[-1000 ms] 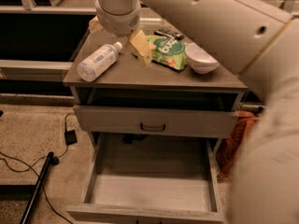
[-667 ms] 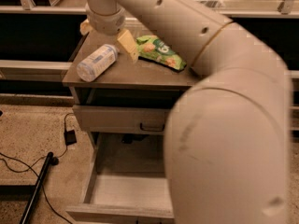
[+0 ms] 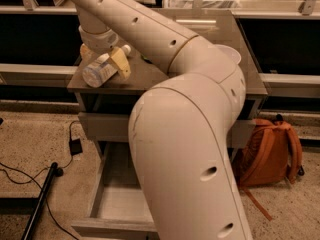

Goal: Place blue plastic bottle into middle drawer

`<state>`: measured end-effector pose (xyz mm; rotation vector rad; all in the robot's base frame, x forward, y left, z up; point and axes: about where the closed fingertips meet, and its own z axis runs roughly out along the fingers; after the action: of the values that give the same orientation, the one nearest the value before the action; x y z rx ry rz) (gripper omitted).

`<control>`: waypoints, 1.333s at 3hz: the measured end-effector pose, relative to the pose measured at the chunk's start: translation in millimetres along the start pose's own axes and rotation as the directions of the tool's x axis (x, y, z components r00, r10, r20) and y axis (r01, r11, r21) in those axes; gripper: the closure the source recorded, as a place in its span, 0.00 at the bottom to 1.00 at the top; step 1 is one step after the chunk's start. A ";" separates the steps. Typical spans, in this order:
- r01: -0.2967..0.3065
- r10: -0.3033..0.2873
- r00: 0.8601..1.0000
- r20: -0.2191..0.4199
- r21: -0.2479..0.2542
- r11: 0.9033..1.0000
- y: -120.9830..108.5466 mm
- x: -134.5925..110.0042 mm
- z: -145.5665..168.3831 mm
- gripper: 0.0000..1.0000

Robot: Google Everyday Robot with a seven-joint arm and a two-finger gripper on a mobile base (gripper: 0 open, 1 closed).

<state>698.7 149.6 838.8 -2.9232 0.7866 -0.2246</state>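
The blue plastic bottle (image 3: 98,71) lies on its side at the left of the cabinet top (image 3: 145,76), white cap pointing back right. My gripper (image 3: 103,58) is lowered over it, open. One yellowish finger (image 3: 120,63) is in front of the bottle and the other (image 3: 85,51) is behind it. I cannot tell whether the fingers touch it. The middle drawer (image 3: 117,204) is pulled open at the bottom and its pale floor is bare. My arm hides its right half.
A shut drawer (image 3: 102,126) sits above the open one. A white bowl (image 3: 228,54) peeks out behind my arm. An orange backpack (image 3: 270,151) leans at the cabinet's right. A cable with a black adapter (image 3: 76,146) and a dark pole (image 3: 40,204) lie on the floor at left.
My gripper has moved left and down from beside the snack bags onto the bottle. My arm now fills the middle of the view and hides the bags.
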 end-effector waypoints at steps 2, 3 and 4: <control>0.005 -0.002 0.998 0.059 -0.046 0.999 5.5 -24.4 20.9 0.72; 0.002 0.000 0.998 0.062 -0.045 0.999 6.7 -25.2 18.1 0.96; -0.092 0.089 0.995 0.041 0.057 0.994 24.3 -24.0 -16.1 1.00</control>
<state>663.5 139.8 848.5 -2.8198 0.8884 -0.1803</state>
